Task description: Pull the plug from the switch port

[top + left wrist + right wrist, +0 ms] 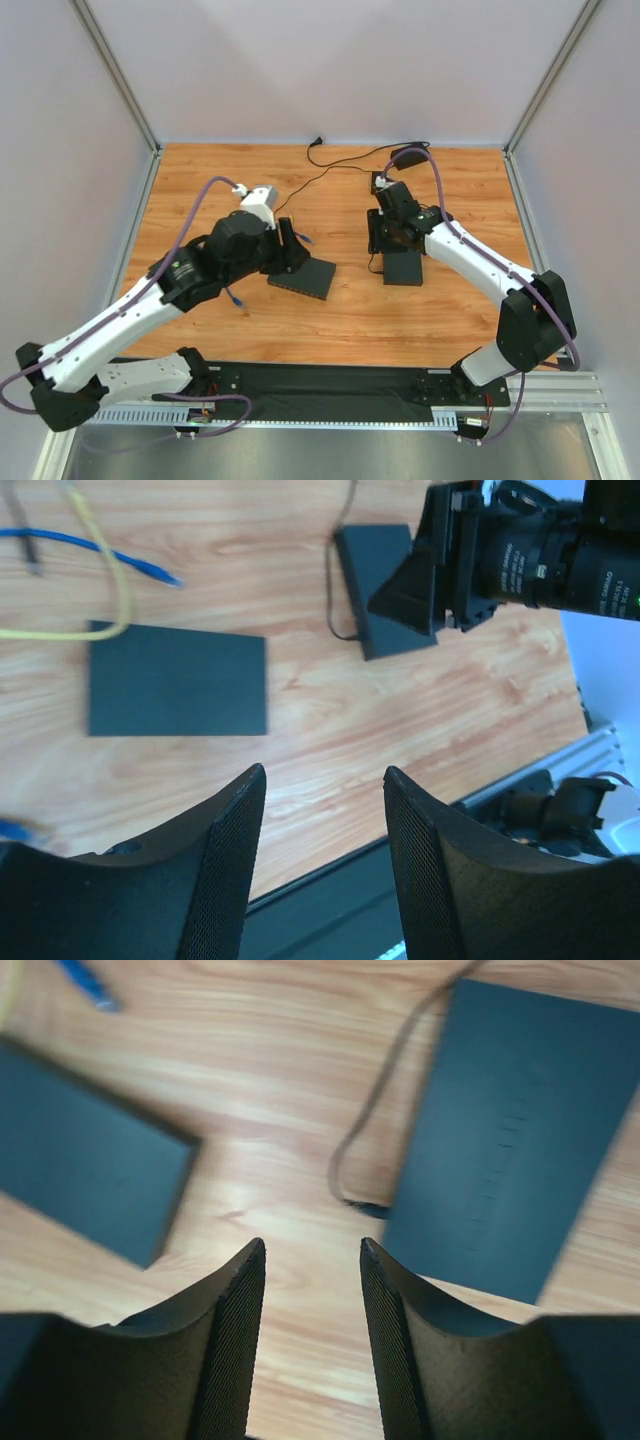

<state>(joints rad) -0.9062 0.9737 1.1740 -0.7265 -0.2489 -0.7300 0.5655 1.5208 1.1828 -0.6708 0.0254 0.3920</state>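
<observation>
My right gripper (312, 1252) hangs over the table (280, 1090), jaws narrowly apart and empty. A black slab lies just right of them, plug (366, 1205) in its long edge. Left gripper (323, 776) is part open, empty.

The wooden counter (350, 320) carries the switch (305, 277), a slab (403, 268) well apart with a black cable (385, 1072) attached, a blue cable (100, 552) and a yellow cable (115, 590).

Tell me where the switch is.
In the top view the switch lies left of centre on the table, beside the left hand, the squarer black slab to its right.
</observation>
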